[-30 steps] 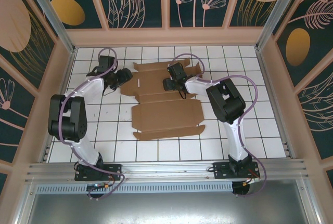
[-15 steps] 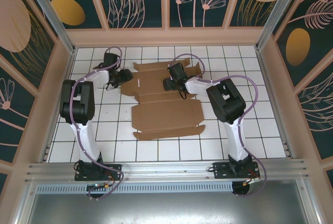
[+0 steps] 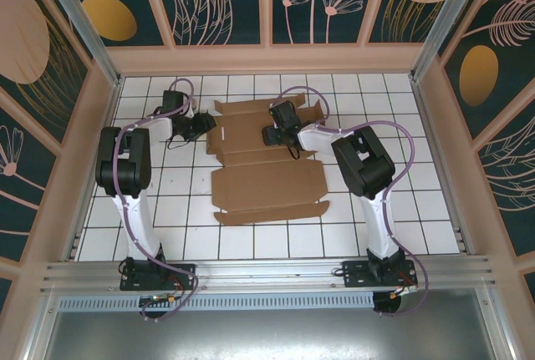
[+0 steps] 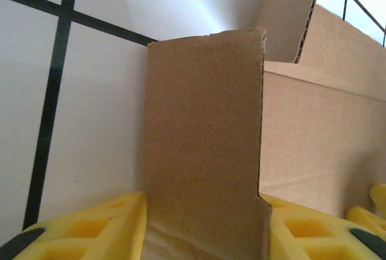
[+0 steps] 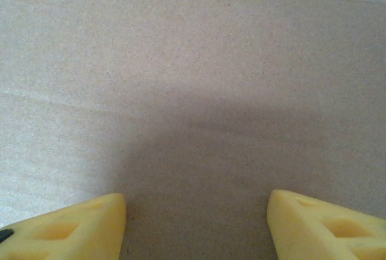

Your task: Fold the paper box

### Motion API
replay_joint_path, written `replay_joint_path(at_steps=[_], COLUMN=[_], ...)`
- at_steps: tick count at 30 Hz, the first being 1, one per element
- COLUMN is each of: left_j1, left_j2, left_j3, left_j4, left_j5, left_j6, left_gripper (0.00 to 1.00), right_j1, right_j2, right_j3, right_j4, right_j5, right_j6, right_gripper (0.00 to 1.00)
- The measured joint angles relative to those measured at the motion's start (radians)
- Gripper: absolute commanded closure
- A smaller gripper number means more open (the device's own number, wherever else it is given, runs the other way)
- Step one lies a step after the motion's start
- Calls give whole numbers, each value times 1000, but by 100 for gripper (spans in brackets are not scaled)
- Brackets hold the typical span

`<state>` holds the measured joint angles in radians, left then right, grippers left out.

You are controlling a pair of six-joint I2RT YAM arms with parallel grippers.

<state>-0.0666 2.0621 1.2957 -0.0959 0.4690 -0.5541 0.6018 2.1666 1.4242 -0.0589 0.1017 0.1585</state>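
The paper box [image 3: 263,164] lies flat, plain brown, at the middle of the tiled worktop [image 3: 418,210]. The left pincer [image 3: 199,126] is at its left edge, with a flap [image 4: 205,127] between the yellow fingers [image 4: 90,224]; whether it is gripped cannot be told. The right pincer [image 3: 272,134] is over the far panel, released, fingers spread.

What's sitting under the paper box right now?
The paper box lies on the white tiled table, whose tiles show all round it. Anything directly beneath the cardboard is covered.
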Motion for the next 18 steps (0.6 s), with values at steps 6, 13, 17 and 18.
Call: replay_joint_path(at_steps=[6, 13, 17, 18], left_j1=[5, 3, 1, 0], left_j2=[2, 3, 15, 17], left_j3=[-4, -3, 20, 24], left_j4=[18, -20, -58, -65], left_j5=[3, -48, -81, -85], left_j6=[-11, 6, 17, 20], left_gripper=[65, 62, 66, 68], right_j1=[0, -1, -1, -1], right_j2=[0, 0, 0, 0], right_j3=[0, 0, 0, 0], right_j4=[0, 0, 0, 0], right_j5=[-3, -6, -6, -6], right_j6=[0, 0, 0, 0], right_gripper=[36, 36, 37, 37])
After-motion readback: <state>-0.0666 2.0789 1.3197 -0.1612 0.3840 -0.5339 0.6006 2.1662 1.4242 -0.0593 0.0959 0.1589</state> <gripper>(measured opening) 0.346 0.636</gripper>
